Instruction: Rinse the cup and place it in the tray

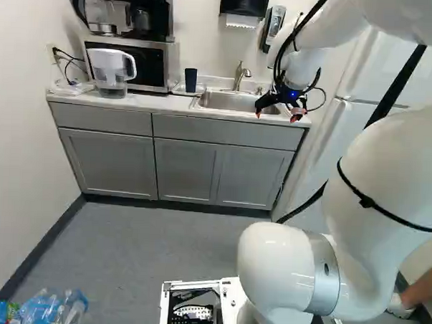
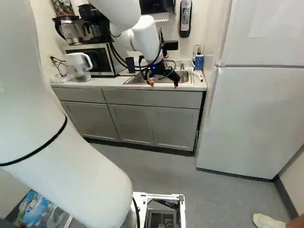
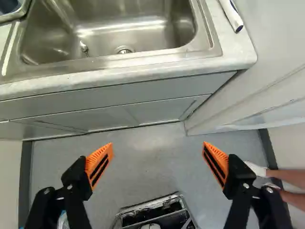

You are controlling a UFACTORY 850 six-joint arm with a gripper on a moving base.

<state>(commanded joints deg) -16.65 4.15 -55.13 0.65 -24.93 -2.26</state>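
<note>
beside the stainless steel sink in the left base view, i see the dark blue, tall cup standing upright on the shallow metal-rimmed tray. my black gripper with orange pads hangs at the sink's front edge, well apart from the cup.

in the right base view, a blue patterned container stands near the other side of the sink.

in the wrist view, the gripper's fingers are spread wide, holding nothing, with grey floor showing between them.
</note>
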